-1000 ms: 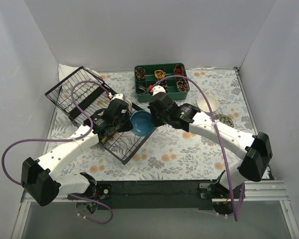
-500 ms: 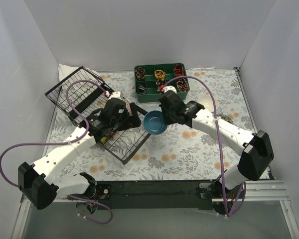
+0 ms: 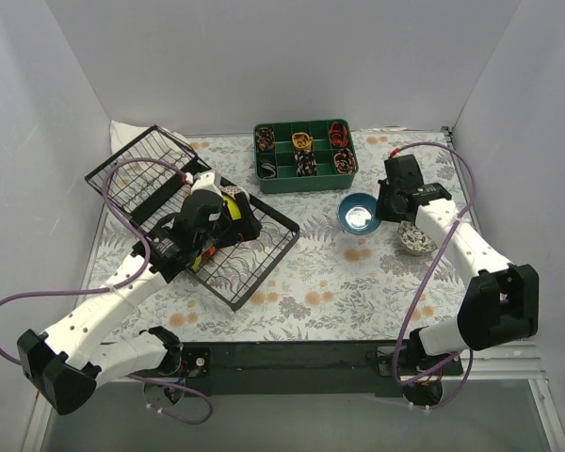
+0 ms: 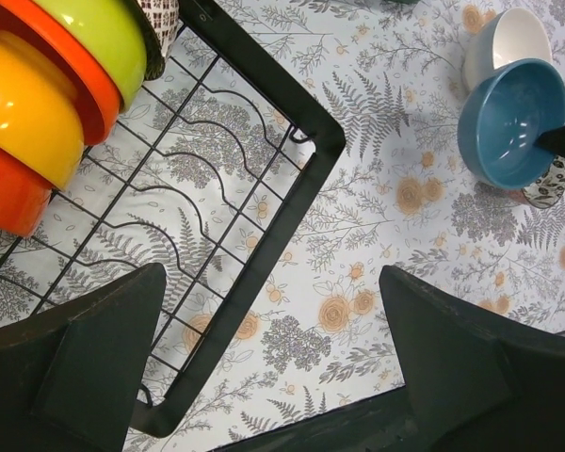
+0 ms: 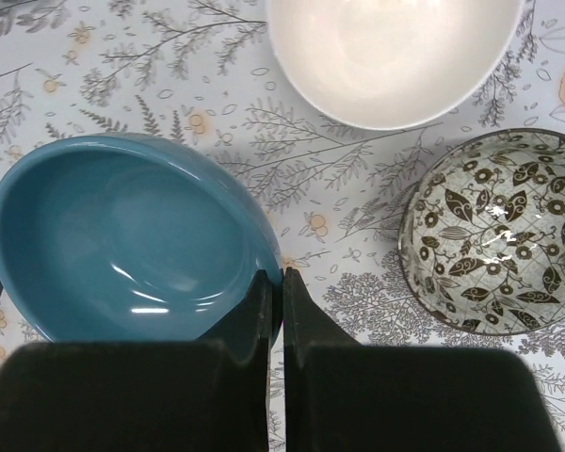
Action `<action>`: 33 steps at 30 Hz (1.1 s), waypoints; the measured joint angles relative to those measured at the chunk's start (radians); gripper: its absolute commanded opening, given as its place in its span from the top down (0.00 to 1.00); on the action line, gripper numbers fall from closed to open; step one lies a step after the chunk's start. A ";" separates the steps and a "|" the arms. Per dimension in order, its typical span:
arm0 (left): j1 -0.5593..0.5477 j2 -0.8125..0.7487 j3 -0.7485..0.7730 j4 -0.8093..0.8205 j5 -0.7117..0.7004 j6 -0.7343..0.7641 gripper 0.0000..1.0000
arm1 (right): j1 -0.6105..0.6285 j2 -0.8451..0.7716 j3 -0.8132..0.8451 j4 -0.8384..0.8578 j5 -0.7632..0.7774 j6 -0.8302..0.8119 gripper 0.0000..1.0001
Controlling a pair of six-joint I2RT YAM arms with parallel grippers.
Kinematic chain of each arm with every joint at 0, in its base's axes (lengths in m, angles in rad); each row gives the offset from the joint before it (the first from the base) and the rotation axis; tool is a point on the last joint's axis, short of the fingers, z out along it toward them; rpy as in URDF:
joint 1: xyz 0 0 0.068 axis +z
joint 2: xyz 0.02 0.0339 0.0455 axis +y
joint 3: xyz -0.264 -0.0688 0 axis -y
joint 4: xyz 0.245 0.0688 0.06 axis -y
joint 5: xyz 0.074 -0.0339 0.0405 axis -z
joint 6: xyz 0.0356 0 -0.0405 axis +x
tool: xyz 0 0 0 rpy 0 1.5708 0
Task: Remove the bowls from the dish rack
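Observation:
The black wire dish rack (image 3: 250, 268) lies at the left of the table, its corner (image 4: 313, 174) below my left gripper. Stacked bowls stand in it: lime-yellow (image 4: 104, 33), yellow (image 4: 19, 108) and orange-red (image 4: 5, 193). My left gripper (image 3: 231, 218) (image 4: 273, 367) hangs open over the rack with nothing between its fingers. My right gripper (image 3: 379, 211) (image 5: 282, 282) is shut on the rim of a blue bowl (image 3: 360, 213) (image 5: 122, 235) (image 4: 513, 122), which sits tilted at the right. Beside it are a white bowl (image 5: 395, 56) (image 4: 508, 42) and a patterned bowl (image 3: 416, 240) (image 5: 504, 235).
A green divided tray (image 3: 304, 155) of small items stands at the back centre. The rack's tilted wire panel (image 3: 137, 174) rises at the back left, with a white cloth (image 3: 122, 132) behind it. White walls close the table on three sides.
The left gripper has opened, let go of the blue bowl and risen a little over the rack. The right gripper closed on the bowl's rim and carried it right, beside the white and patterned bowls.

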 measured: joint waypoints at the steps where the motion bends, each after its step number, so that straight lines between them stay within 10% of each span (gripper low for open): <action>1: 0.000 -0.003 -0.006 0.000 0.000 0.000 0.02 | -0.032 0.005 -0.010 0.008 -0.023 -0.001 0.99; 33: 0.000 -0.041 -0.050 0.000 -0.023 0.000 0.02 | -0.261 0.166 -0.172 0.131 -0.187 -0.049 0.96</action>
